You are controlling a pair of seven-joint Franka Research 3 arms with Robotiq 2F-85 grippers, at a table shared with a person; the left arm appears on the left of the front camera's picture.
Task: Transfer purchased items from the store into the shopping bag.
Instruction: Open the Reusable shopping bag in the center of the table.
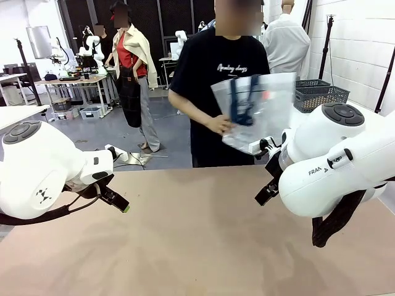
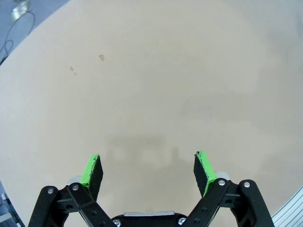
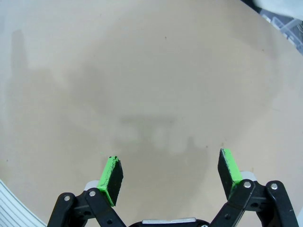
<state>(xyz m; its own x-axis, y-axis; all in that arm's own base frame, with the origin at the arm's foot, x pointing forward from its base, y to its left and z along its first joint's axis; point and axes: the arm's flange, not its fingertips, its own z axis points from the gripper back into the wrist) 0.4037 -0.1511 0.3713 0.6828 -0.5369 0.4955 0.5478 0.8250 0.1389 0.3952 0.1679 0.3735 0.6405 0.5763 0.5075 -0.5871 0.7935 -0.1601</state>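
Across the table, the bag (image 1: 256, 108) is held up off the surface in the person's hand (image 1: 217, 125). Left gripper (image 2: 147, 164) and right gripper (image 3: 169, 169) hover over the table (image 1: 197, 234), jaws spread wide, empty. Packing seems unstarted; next, the bag must be set within reach and goods brought to grasp.

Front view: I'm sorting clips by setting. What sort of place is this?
Probably a lab or workshop staging a shop counter: a cluttered workbench at the back, a stand by the white brick wall, mesh baskets, and a person holding a clear shopping bag.
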